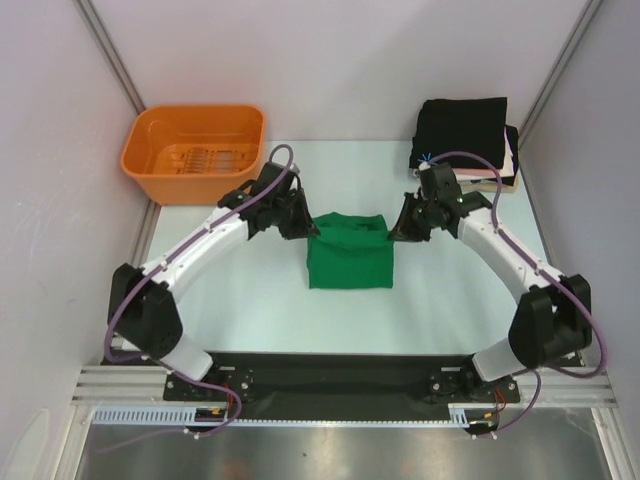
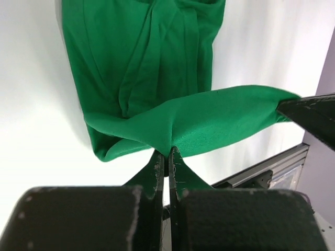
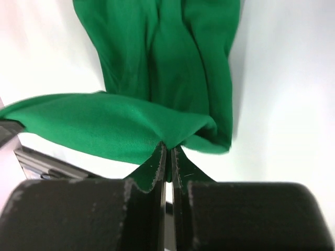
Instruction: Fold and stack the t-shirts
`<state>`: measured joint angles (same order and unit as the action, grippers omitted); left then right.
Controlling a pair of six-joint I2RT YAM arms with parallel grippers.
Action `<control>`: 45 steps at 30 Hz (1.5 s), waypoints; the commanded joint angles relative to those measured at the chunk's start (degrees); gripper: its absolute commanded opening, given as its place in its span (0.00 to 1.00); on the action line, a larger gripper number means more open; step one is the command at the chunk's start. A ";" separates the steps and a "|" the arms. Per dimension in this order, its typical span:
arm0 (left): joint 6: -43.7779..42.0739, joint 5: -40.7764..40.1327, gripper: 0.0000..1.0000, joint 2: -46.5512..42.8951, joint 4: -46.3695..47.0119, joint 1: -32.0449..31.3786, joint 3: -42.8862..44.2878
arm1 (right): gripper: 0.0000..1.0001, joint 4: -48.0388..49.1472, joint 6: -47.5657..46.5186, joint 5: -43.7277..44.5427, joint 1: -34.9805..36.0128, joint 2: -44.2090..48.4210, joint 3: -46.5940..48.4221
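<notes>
Green t-shirt [image 1: 348,252] sits at mid-table, between the two arms, with its far part flat on the white table [image 1: 450,300]. Its near edge is raised off the surface and stretched between the two grippers.

Left gripper [image 2: 167,154]: jaws pinched together on the shirt's near-left corner, with cloth bunching out just above the tips. Right gripper [image 3: 167,149]: jaws likewise clamped on the near-right corner. In the left wrist view the held edge runs as a taut green band across to the right gripper's finger at the frame's right side. Beyond that band the rest of the shirt lies in loose lengthwise creases on the table.

Far-right corner of the table: a folded stack [image 1: 462,135], black t-shirt on top, with pale pink and white edges showing beneath on its right side.

Far-left corner: orange plastic basket [image 1: 195,150], upright, well apart from the green shirt.
</notes>
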<state>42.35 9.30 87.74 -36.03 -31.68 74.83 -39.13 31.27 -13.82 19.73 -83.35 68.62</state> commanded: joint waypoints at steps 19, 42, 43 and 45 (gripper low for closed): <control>-10.35 9.32 0.85 42.85 -13.35 13.58 48.37 | 0.64 -6.39 -8.41 -5.26 -6.28 -44.18 44.84; -16.94 -3.58 1.00 -11.18 -4.48 12.17 -11.97 | 0.88 31.65 -4.02 -17.46 -10.58 -37.31 8.64; -17.30 -3.85 1.00 -11.80 -4.83 12.17 -12.86 | 0.87 32.62 -3.59 -18.33 -10.59 -38.54 8.55; -18.09 -4.55 1.00 -13.73 -5.19 12.26 -15.32 | 0.84 34.82 -2.62 -20.00 -9.80 -39.34 7.76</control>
<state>27.22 7.55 76.71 -41.30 -19.75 62.19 -7.66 27.68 -32.97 9.06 -118.69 77.23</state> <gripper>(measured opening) 0.996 0.853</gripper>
